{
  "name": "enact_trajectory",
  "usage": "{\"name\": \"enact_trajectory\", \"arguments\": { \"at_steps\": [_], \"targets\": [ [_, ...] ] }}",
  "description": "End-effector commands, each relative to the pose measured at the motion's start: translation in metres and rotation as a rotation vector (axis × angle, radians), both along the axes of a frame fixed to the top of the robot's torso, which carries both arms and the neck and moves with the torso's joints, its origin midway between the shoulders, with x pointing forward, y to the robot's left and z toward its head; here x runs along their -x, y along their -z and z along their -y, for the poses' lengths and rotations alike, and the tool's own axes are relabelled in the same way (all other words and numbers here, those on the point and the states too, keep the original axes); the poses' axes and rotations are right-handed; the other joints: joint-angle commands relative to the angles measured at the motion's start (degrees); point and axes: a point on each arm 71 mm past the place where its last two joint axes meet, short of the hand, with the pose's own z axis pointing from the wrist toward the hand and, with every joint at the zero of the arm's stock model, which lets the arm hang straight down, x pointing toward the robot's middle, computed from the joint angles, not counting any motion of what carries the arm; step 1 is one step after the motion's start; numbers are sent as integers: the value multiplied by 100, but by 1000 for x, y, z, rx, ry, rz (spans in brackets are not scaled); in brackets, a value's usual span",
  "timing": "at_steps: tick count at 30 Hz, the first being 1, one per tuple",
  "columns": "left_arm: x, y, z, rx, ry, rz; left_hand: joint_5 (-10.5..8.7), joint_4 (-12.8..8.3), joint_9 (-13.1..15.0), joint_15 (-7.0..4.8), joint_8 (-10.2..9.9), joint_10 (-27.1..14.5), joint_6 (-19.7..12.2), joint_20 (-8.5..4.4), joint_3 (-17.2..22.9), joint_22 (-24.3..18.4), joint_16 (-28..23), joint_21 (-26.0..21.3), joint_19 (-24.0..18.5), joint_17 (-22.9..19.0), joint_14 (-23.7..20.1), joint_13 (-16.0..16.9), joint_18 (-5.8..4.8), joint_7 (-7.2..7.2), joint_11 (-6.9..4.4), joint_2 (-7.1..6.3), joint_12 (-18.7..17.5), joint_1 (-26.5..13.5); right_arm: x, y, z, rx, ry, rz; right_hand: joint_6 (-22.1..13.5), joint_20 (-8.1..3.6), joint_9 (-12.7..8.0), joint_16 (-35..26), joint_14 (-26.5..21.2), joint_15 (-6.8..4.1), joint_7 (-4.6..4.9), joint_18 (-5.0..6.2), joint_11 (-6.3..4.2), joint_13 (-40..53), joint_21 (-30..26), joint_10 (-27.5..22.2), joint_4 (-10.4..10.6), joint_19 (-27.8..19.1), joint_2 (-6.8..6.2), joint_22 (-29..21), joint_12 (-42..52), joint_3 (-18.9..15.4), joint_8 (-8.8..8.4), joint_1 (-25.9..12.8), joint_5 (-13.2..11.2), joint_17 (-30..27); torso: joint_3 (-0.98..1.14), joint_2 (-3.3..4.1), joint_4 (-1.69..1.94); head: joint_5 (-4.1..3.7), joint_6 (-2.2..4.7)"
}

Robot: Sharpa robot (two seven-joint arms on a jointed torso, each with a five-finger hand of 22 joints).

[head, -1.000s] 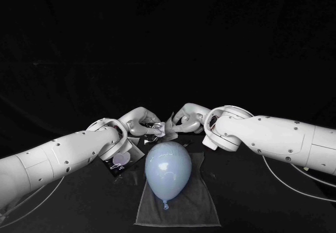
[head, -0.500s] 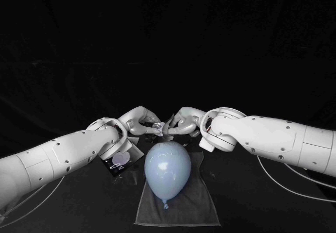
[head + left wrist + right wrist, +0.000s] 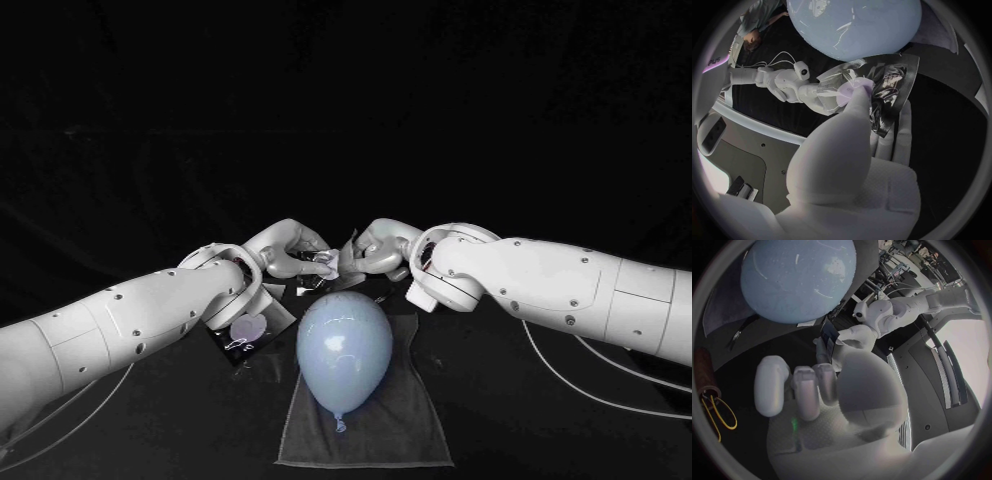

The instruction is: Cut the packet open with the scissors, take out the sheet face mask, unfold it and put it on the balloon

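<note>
**Handling the mask packet**

The crinkled foil packet had a round, pale lilac print. It was held up just past the far end of the balloon (image 3: 346, 342). Your left hand (image 3: 289, 255) gripped the packet, fingers closed on the film. Your right hand (image 3: 382, 252) had its fingertips at the packet's edge, but I could not tell whether they had truly pinched it.

By my reading, the step in hand was handling the packet itself. The pulling-out would need a firm pinch on the sheet alone, not the film. The left hand would have to hold the packet fast while you drew slowly along the opening, since a damp sheet would likely cling and tear. You also did well to keep both hands off the balloon, which looked ready to roll.

The balloon lay lengthwise on a dark towel (image 3: 411, 425), knot toward the robot, on the black table (image 3: 577, 430). Yellow loops, probably the scissors (image 3: 714, 410), lay on the table apart from the hands. The room behind the table was dark.
</note>
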Motion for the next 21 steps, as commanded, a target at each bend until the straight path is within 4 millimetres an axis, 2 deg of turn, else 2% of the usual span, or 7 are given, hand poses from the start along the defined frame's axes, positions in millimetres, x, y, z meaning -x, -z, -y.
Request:
{"name": "enact_trajectory", "arguments": {
  "at_steps": [1,7,12,14,16,18,21],
  "targets": [
    [-1,-3,2,57,-2,-13,12,-6,-65,112,-148,-155,-213,16,7,7,-82,22,-80,-5,-82,-12,79,129,110,-88,-115,-105,0,-6,1,-119,7,29,53,-63,94,29,570,-50,-34,-20,-38,1143,-4,343,-90,-9,71,303,64,61,106,105,17,1400,2,-1,2,-5,13],
    [-3,-5,-4,84,-35,-21,12,-16,-146,315,-356,-551,-588,47,-137,-37,-441,-72,-271,-117,-560,2,27,259,272,-260,-295,-511,2,-10,14,-200,41,62,56,-82,133,32,573,-65,-50,-30,-54,1164,25,361,-149,10,55,335,87,103,167,79,17,1413,4,-3,-6,6,21],
    [-6,-4,-10,86,-61,-40,9,-7,-164,490,-448,-867,-905,70,-50,-267,-815,-524,-915,-288,-1057,8,-306,391,409,-468,-321,-804,2,-12,27,-227,77,79,57,-91,152,35,575,-73,-58,-32,-62,1178,32,373,-177,16,46,344,104,121,200,57,17,1422,6,-2,-6,-4,39],
    [-8,-3,-13,83,-75,-54,22,19,-206,657,-559,-1260,-1180,85,-135,-469,-1076,-948,-1818,-411,-1498,-15,-535,245,576,-784,-438,-1021,2,-12,33,-231,95,85,55,-96,162,35,576,-77,-64,-33,-67,1186,34,380,-200,18,37,348,113,132,216,51,17,1423,10,0,-8,-4,49],
    [-9,-2,-17,84,-87,-70,22,29,-243,745,-630,-1506,-1394,91,-381,-583,-1211,-1188,-2388,-489,-1727,-12,-589,244,668,-975,-448,-1092,1,-13,39,-232,111,89,55,-96,162,35,576,-77,-64,-33,-67,1186,34,380,-200,18,37,348,113,132,216,51,17,1423,12,2,-9,-1,53],
    [-10,-1,-21,88,-101,-83,37,41,-326,822,-739,-1743,-1769,95,-711,-615,-1326,-1271,-2549,-594,-1977,-8,-589,101,761,-1133,-442,-1118,1,-13,44,-232,125,93,54,-98,166,36,576,-80,-66,-35,-70,1186,43,380,-210,25,33,357,113,138,224,48,17,1427,11,5,-6,4,59],
    [-12,-1,-26,100,-119,-100,43,49,-366,854,-791,-1857,-1970,96,-904,-623,-1401,-1307,-2600,-702,-2195,2,-589,43,792,-1212,-411,-1146,0,-13,49,-227,137,100,53,-100,169,35,576,-81,-67,-35,-71,1185,43,379,-217,25,32,357,111,142,229,46,17,1423,13,6,-7,3,64]
  ]
}}
